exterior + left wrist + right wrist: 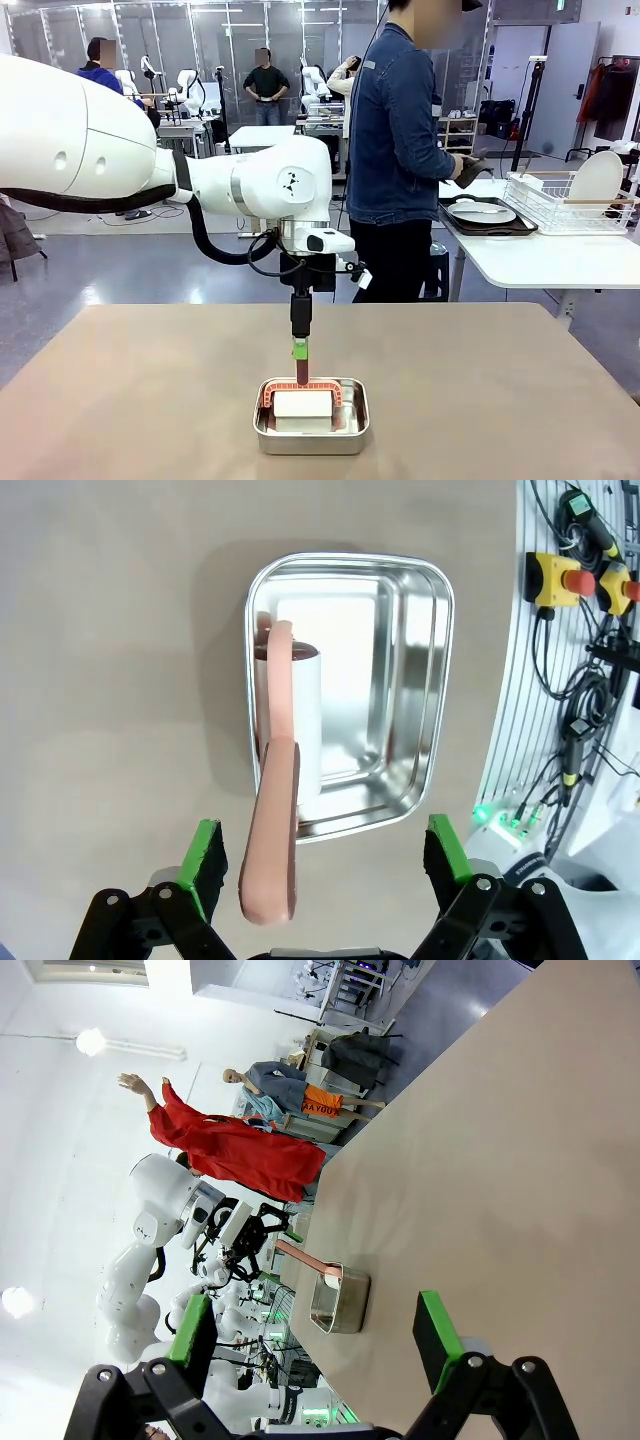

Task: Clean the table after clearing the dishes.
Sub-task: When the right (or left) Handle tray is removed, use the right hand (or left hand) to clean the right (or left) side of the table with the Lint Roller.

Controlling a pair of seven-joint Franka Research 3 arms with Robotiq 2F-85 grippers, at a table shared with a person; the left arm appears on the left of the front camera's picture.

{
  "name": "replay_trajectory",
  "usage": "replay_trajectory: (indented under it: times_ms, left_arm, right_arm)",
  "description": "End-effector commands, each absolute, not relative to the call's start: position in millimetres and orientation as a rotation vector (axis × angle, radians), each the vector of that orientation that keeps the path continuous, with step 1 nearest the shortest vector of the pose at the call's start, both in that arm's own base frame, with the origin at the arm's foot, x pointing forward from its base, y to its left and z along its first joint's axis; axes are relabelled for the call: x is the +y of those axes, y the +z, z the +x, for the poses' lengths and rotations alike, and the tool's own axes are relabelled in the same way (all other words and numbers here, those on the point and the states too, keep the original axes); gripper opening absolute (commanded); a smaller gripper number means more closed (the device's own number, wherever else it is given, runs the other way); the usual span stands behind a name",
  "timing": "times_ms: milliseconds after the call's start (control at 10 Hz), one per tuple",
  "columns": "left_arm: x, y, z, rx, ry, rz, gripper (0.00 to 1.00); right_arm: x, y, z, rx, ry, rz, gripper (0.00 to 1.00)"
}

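The tan table (140, 400) carries a steel pan (312, 432) near its front middle. In the pan lies a white roller (303, 404) with a long salmon-coloured handle (275, 830). My left gripper (301, 370) points straight down just above that handle. Seen from the left wrist, the left gripper (325, 860) is open, its green pads (207, 865) on either side of the handle and apart from it. My right gripper (315, 1335) is open and holds nothing, far from the pan (340, 1300). One of the dishes, a white plate on a dark tray (482, 213), rests on the white side table.
A person in a denim jacket (395, 130) stands at the far edge, turned toward the white side table (540, 260), one hand on a dark object above the tray. A white wire rack (565, 205) with an upright plate stands there too.
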State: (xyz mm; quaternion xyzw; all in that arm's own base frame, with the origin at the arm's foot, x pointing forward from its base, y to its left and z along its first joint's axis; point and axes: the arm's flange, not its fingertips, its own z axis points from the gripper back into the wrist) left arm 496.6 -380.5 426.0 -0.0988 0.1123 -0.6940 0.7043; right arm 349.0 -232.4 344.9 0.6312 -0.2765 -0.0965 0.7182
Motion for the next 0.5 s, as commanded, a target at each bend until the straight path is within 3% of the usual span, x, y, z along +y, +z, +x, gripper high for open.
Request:
replay_trajectory:
  times_ms: [0,100,200,300,400]
  left_arm:
    - [-369.9,423.7,484.2,0.222,-1.503,-0.238,1.00]
    - [-369.0,423.5,484.8,0.214,-1.510,-0.261,0.93]
    - [-370.6,420.7,485.6,0.212,-1.510,-0.258,0.63]
    - [-370.5,421.0,486.7,0.209,-1.530,-0.237,0.41]
    - [-371.3,422.8,486.4,0.196,-1.528,-0.237,0.03]
  right_arm:
    - [-232.2,349.3,348.2,-0.601,-0.221,1.395,1.00]
    - [-232.2,349.3,348.2,-0.601,-0.221,1.395,1.00]
    - [-232.2,349.3,348.2,-0.601,-0.221,1.395,1.00]
    - [-232.2,349.3,348.2,-0.601,-0.221,1.395,1.00]
    - [-232.2,349.3,348.2,-0.601,-0.221,1.395,1.00]
